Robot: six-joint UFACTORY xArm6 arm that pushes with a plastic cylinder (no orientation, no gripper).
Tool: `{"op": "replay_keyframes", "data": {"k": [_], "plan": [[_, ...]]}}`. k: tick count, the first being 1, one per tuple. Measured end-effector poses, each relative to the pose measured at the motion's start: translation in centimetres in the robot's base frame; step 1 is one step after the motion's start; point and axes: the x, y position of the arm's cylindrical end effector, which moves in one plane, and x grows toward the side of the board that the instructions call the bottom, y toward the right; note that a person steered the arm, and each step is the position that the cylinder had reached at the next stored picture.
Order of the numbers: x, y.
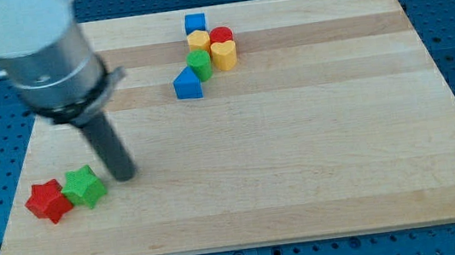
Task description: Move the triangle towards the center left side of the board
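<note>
The blue triangle block [187,84] lies on the wooden board [299,154] at the view's upper middle, at the lower left of a cluster. My tip [125,175] rests on the board at the view's lower left, well below and left of the triangle. It stands just right of the green star block [85,187], with the red star block [48,201] further left.
The cluster next to the triangle holds a blue cube [195,23], a yellow block [199,40], a red cylinder [221,36], a green block [200,64] and a yellow heart block [223,54]. The arm's grey body [43,54] hangs over the board's upper left.
</note>
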Motion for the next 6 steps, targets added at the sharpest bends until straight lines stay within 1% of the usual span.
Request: {"op": "replay_keyframes", "data": {"k": [1, 2, 3, 4, 5, 6], "plan": [[-5.7, 9.1], [-11.2, 13.7], [-11.6, 8.3], [-11.6, 4.5], [-13.1, 5.3], [-14.8, 1.9]]}}
